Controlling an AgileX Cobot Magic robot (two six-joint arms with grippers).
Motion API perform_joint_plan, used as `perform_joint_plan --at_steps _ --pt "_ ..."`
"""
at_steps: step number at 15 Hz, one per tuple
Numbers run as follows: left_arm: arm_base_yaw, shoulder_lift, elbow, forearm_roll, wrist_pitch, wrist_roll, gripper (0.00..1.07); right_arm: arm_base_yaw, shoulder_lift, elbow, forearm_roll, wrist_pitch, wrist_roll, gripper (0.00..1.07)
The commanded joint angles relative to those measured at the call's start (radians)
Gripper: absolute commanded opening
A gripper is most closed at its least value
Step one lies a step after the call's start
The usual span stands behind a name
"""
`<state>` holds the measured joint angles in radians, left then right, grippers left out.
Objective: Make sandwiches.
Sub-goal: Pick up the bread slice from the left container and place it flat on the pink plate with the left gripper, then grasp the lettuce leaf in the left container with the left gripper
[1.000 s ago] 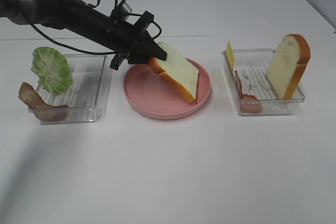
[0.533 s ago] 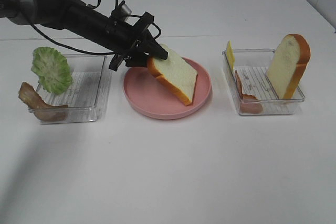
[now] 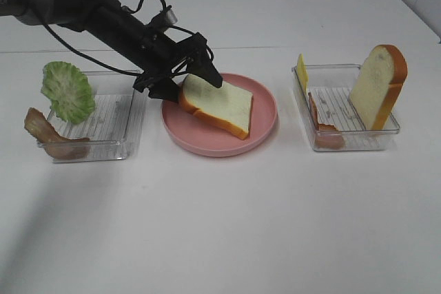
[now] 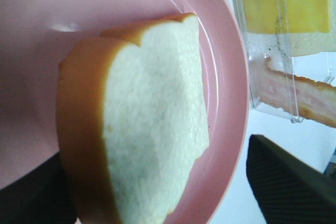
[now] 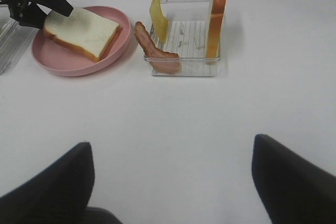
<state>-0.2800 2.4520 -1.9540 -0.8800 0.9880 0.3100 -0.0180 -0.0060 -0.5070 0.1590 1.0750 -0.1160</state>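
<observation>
The sandwich is a single white bread slice [image 3: 219,105] with orange-brown crust, lying on the round pink plate [image 3: 265,129]. My left gripper [image 3: 192,85] is open, its dark fingers spread to either side of the slice's left end. The left wrist view shows the slice [image 4: 152,129] close up on the plate [image 4: 223,77], with one finger [image 4: 286,184] standing apart from it. My right gripper [image 5: 170,182] hangs open over bare table near the front, holding nothing. From there I see the slice [image 5: 81,30] and the left gripper [image 5: 32,4] at the far left.
A clear tray [image 3: 114,139] on the left holds ruffled green lettuce [image 3: 67,91] and a brown bacon strip [image 3: 48,135]. A clear tray [image 3: 358,141] on the right holds yellow cheese [image 3: 302,74], a pinkish ham strip [image 3: 324,129] and an upright bread slice [image 3: 377,87].
The left gripper has opened and let go of the bread slice. The slice dropped from a steep tilt to lying on the pink plate. The right arm has not moved.
</observation>
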Motion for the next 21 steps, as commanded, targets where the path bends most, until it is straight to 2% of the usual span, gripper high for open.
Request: perform_joint_plan --at_steps 1,2,5,9,12,15,18,21 --pt "-0.014 -0.016 -0.014 0.056 -0.024 -0.040 0.78 -0.003 -0.013 0.002 -0.001 -0.012 -0.001 0.77" --pt "-0.025 -0.016 -0.015 0.090 -0.030 -0.063 0.78 -0.003 -0.013 0.002 -0.001 -0.012 -0.001 0.77" --pt "-0.077 -0.016 -0.059 0.281 -0.035 -0.144 0.78 -0.003 -0.013 0.002 0.000 -0.012 -0.001 0.77" --pt "-0.147 -0.016 -0.180 0.530 -0.001 -0.243 0.78 -0.003 -0.013 0.002 0.000 -0.012 -0.001 0.77" --pt "-0.178 -0.016 -0.250 0.699 0.086 -0.358 0.78 -0.003 -0.013 0.002 0.000 -0.012 -0.001 0.77" --pt "-0.178 -0.016 -0.282 0.726 0.143 -0.377 0.78 -0.003 -0.013 0.002 0.000 -0.012 -0.001 0.77" --pt "-0.175 -0.016 -0.403 0.800 0.279 -0.412 0.78 -0.003 -0.013 0.002 0.000 -0.012 -0.001 0.77" --pt "-0.173 -0.030 -0.436 0.841 0.295 -0.421 0.77 -0.003 -0.013 0.002 0.000 -0.012 -0.001 0.77"
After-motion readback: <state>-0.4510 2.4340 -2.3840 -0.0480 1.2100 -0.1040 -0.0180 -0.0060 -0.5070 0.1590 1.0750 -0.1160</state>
